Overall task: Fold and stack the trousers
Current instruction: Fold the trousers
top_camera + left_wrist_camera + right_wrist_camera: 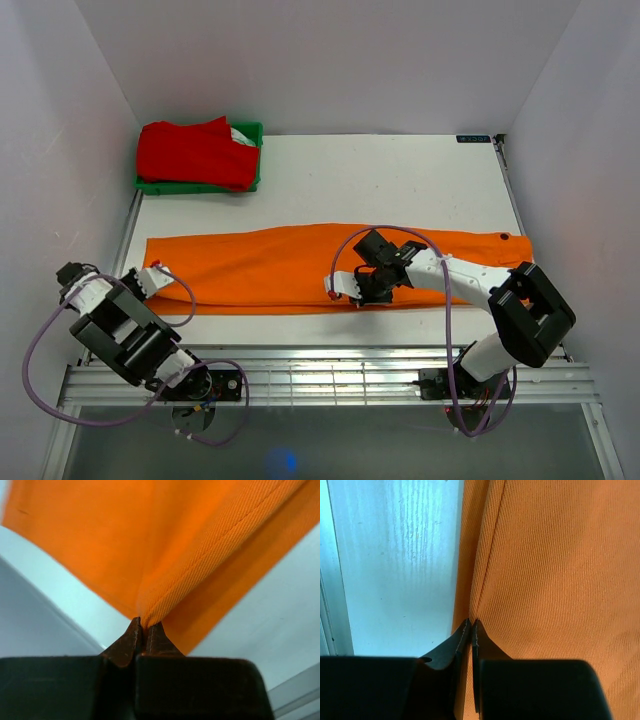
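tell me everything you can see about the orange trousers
The trousers are bright orange, of a soft, finely ribbed cloth with a stitched seam along the edge. They lie flat as one long band across the white table, waistband to the right with a small dark button, leg ends to the left. The left gripper is shut on the near left corner; the right gripper is shut on the near edge around mid-length.

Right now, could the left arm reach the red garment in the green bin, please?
Probably not yet: the way to the red garment looks free, but the left gripper is shut on the trousers and must let go first.
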`<state>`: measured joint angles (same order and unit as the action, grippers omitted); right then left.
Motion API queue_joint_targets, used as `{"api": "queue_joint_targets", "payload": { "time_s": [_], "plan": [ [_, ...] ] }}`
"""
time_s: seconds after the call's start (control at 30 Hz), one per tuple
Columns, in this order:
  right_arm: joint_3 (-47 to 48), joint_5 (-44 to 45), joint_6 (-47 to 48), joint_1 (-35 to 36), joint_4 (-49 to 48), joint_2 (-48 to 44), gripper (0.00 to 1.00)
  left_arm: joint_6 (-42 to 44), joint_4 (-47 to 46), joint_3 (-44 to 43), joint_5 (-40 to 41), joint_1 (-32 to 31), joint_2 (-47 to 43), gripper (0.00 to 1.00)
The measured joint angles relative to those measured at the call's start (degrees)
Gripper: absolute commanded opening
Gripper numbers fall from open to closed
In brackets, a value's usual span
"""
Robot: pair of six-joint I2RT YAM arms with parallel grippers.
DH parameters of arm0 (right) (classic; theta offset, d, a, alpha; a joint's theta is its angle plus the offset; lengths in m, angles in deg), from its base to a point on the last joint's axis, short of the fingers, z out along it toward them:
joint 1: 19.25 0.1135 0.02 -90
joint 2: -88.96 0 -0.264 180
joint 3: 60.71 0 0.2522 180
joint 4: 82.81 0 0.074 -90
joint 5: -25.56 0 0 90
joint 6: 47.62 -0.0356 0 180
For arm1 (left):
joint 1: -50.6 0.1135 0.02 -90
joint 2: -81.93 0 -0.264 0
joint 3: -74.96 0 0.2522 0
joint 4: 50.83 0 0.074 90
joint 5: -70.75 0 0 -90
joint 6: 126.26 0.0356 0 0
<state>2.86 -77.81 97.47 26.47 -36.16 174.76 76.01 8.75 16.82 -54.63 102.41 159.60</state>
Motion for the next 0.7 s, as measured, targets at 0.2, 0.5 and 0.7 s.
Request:
{"api": "queue_joint_targets", "payload": {
  "time_s": [0.2, 0.5, 0.7],
  "plan": [
    [-0.1, -0.7, 1.0, 0.0, 1.7, 0.4, 0.08, 0.9, -1.4, 1.2, 5.4, 0.5, 4.2, 0.55],
    [-0.6, -1.0, 1.1, -0.3, 2.9, 1.0, 0.13, -9.9, 16.2, -26.9, -1.9, 1.0, 11.6, 0.70],
    [-1.3, -0.9, 0.2, -0.7, 4.7, 0.8, 0.54, -26.6, 19.9, -40.6, -6.6, -2.2, 22.3, 0.77]
  ]
}}
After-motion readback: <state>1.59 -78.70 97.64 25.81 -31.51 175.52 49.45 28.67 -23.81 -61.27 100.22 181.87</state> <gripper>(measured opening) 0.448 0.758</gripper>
